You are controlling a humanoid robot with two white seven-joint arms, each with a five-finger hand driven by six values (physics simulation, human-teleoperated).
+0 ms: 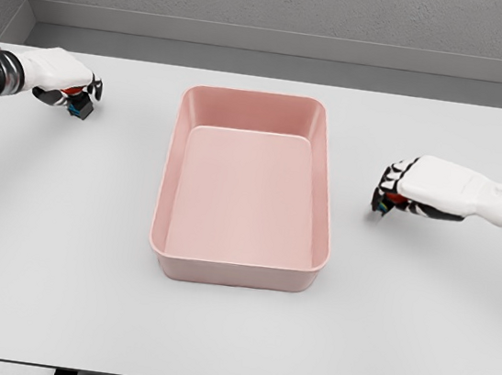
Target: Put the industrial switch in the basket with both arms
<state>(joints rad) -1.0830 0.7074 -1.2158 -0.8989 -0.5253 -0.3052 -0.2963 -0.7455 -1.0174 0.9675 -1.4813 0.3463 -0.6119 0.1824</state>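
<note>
Two white hands rest on the pale worktop [232,333], one on either side of a pink basket [236,264] whose long axis runs away from the camera. The left hand [65,85], at the far left, has its fingers curled over a small dark switch [79,105] with a red part showing. The right hand [408,190], well right of the basket, has its fingers curled over another small red-and-dark switch [392,200]. Both objects are too hidden to tell their axis or heading.
</note>
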